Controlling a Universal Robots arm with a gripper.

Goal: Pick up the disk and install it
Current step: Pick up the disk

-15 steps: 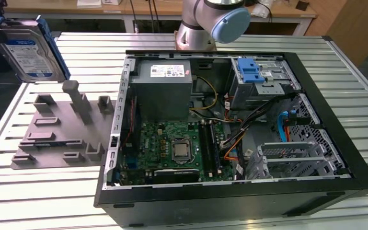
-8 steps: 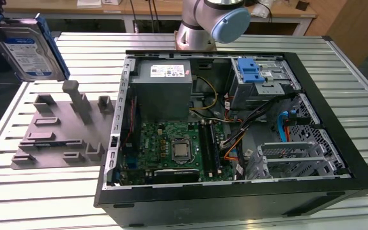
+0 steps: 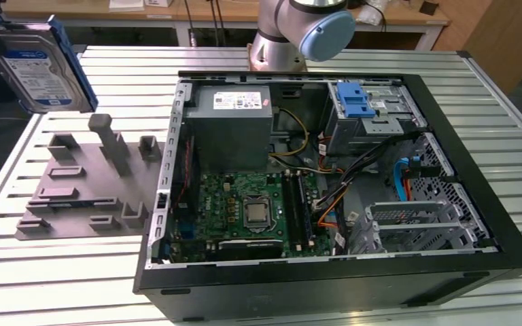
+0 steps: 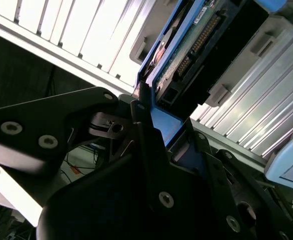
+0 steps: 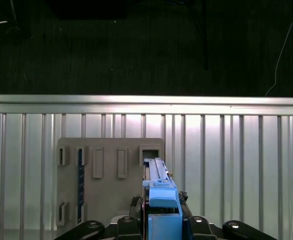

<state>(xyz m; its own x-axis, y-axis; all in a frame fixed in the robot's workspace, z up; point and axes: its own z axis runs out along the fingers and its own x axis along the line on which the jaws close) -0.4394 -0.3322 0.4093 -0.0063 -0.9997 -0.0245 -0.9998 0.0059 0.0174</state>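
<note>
Disk (flat silver hard drive, blue plastic rail frame) [image 3: 39, 68] clamped by its edges in black gripper [image 5: 161, 222]; prob stiff, heavyish, shock-fragile; grip rails, avoid connector end.

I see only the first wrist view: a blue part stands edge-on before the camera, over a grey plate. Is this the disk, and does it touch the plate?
Observer: It is the disk. In the exterior view it hangs in the air above the grey plate, apart from it.
Operator: Is the gripper closed on it?
Observer: Yes. In the second wrist view the gripper is shut on the disk's blue rail.
Operator: Where is the computer?
Observer: The open case lies on the table, to the exterior view's right of the plate.
</note>
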